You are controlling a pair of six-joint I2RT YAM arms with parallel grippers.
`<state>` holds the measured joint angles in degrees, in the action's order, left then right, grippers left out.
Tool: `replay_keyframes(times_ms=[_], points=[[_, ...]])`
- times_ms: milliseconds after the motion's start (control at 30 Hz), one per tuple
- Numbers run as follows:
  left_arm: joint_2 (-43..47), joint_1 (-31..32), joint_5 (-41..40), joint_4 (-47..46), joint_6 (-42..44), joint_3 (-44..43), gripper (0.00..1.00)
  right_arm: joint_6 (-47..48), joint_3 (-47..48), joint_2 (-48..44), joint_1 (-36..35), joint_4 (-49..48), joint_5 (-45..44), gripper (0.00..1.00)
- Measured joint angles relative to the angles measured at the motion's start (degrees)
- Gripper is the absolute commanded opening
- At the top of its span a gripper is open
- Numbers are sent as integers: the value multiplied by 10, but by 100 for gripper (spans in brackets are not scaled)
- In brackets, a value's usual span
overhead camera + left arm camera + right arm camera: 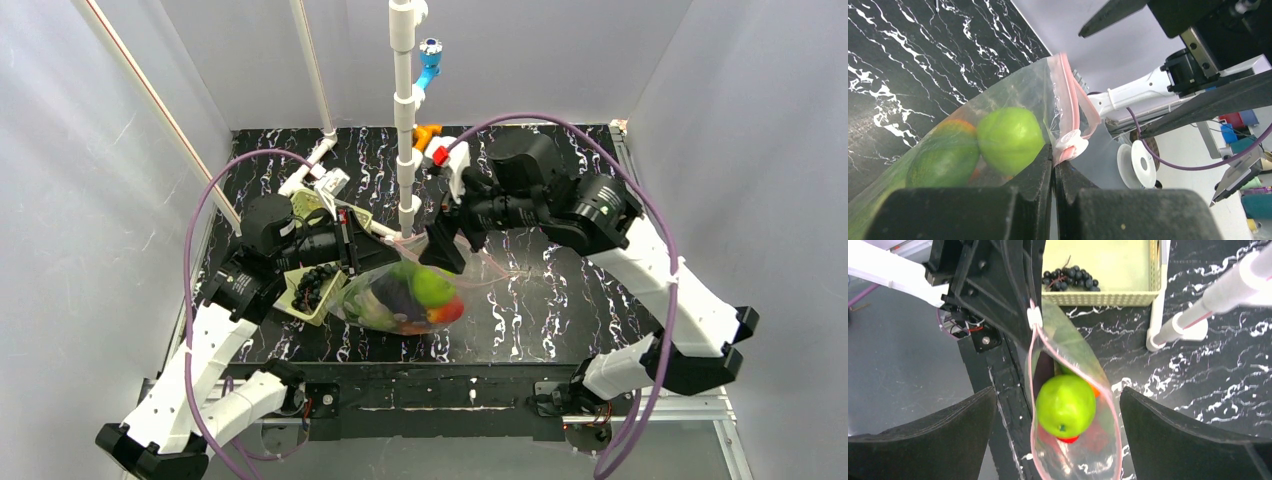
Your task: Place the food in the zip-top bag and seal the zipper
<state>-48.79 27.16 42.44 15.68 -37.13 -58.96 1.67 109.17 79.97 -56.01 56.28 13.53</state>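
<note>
Above the table's middle, the zip-top bag [372, 305] hangs with the food [432, 288] inside, the left gripper [1053, 160] clamped on one end of the zipper [1074, 102]. The right gripper [1058, 415] straddles the gaping mouth, fingers wide. A green fruit [1065, 405] rides high; closing here could pinch it, not the strip. A white pole [404, 150] crowds the far side, the basket [1098, 299] the left.

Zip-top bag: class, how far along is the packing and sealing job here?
Done: green fruit and other food sit inside the bag. In hand: left gripper pinches the zipper end by its slider; right gripper is open astride the mouth. Left: the zipper gapes unsealed, and grapes lie in the basket.
</note>
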Motion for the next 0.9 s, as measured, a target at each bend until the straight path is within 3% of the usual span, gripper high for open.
replay_keyframes(times_ms=[267,500,900], points=[[-8,0,1,57,12,-41,0,54,56,63,-16,-12,72,95],[-9,0,18,63,14,-49,0,117,4,54,-25,-32,134,85],[-4,0,99,52,36,-49,0,168,-30,44,-25,-55,177,92]])
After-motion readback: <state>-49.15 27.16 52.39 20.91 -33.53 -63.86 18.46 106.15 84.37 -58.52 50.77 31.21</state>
